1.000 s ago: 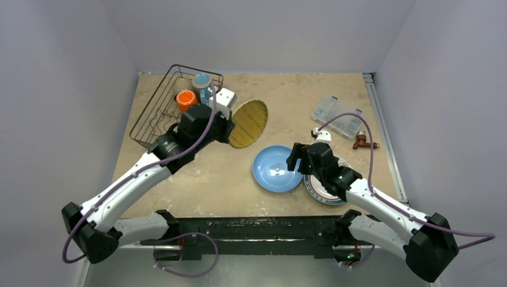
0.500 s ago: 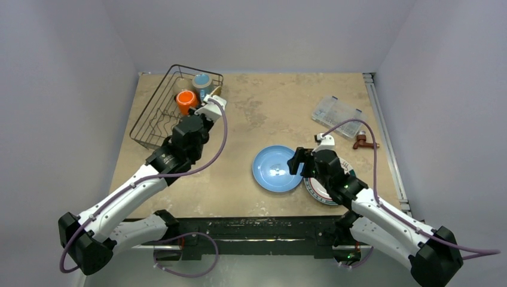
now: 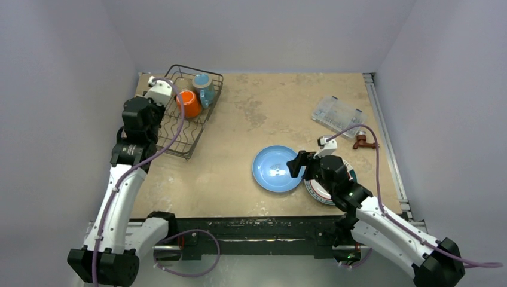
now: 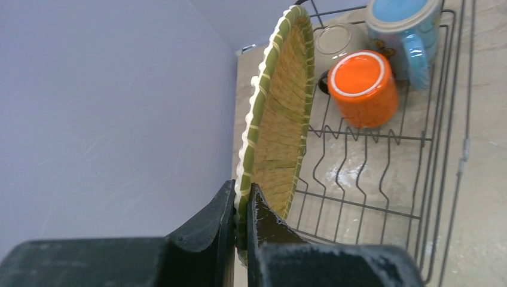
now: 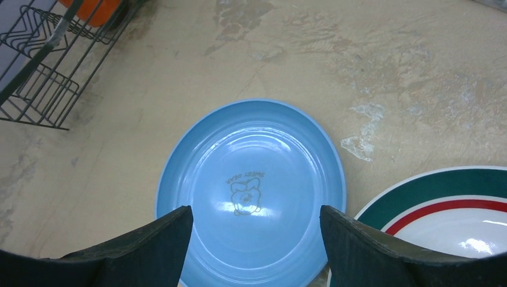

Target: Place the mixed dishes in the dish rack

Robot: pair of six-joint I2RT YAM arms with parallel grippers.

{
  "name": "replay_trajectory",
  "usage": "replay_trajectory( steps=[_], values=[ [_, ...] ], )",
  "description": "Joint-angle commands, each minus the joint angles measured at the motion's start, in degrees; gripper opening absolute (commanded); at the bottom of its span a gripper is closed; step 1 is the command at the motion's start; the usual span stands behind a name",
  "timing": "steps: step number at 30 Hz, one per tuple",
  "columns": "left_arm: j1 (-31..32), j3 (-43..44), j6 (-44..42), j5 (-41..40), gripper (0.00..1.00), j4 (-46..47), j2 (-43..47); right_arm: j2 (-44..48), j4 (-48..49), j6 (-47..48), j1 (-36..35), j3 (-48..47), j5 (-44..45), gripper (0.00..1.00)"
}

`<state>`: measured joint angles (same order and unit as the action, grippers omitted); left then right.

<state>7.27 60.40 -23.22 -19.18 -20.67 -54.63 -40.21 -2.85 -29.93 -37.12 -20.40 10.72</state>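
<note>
My left gripper [image 4: 241, 191] is shut on the rim of the yellow woven plate [image 4: 281, 119]. It holds the plate on edge over the left side of the black wire dish rack [image 4: 359, 202]. From above, the left gripper [image 3: 152, 98] is at the rack's [image 3: 179, 128] left rim. The orange cup [image 4: 362, 86], blue mug [image 4: 406, 30] and cream cup [image 4: 335, 39] lie in the rack's far end. My right gripper [image 5: 256, 239] is open above the blue plate [image 5: 251, 191], touching nothing. The white teal-rimmed plate [image 5: 454, 209] lies right of it. The red-dotted plate is out of view.
A clear plastic compartment box [image 3: 336, 115] and a small reddish-brown object [image 3: 362, 142] sit at the table's right side. The left wall is close beside the rack. The rack's corner [image 5: 36, 60] shows at the upper left of the right wrist view.
My left arm has swung the yellow woven plate from the rack's right side across to its left side. My right gripper has shifted slightly nearer over the blue plate.
</note>
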Motion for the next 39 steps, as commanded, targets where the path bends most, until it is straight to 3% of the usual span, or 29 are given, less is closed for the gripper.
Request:
replay_trajectory(
  steps=[1, 7, 9, 12, 16, 19, 28, 39],
  values=[
    [-7.1, 1.2, -1.9, 12.6, 0.00, 7.5, -3.1, 1.7, 4.1, 1.7, 0.0, 0.5, -1.8, 0.79],
    [-12.8, 7.6, -5.3, 14.9, 0.00, 4.2, -15.7, 3.7, 4.9, 2.3, -0.1, 1.3, -3.6, 0.79],
    [-13.4, 9.2, -7.2, 16.9, 0.00, 2.3, -17.4, 4.1, 5.3, 2.6, -0.1, 1.6, -4.1, 0.79],
    [-14.0, 10.8, -9.5, 12.3, 0.00, 1.0, -19.9, 4.4, 5.3, 2.6, 0.0, 1.7, -4.1, 0.79],
    [-15.1, 11.5, -12.2, 12.9, 0.00, 1.6, -22.0, 4.3, 5.4, 2.7, 0.0, 1.7, -4.3, 0.79],
    [-15.4, 12.7, -11.2, 13.1, 0.00, 1.6, -22.5, 3.9, 5.5, 2.7, -0.1, 1.6, -4.2, 0.79],
    [-17.4, 17.9, 2.4, 13.1, 0.00, 1.0, -19.4, 2.4, 5.5, 2.8, 0.0, 1.1, -3.6, 0.79],
    [-17.9, 17.2, 3.8, 13.4, 0.00, -0.7, -23.5, 2.6, 5.6, 2.8, -0.1, 1.2, -3.8, 0.79]
  ],
)
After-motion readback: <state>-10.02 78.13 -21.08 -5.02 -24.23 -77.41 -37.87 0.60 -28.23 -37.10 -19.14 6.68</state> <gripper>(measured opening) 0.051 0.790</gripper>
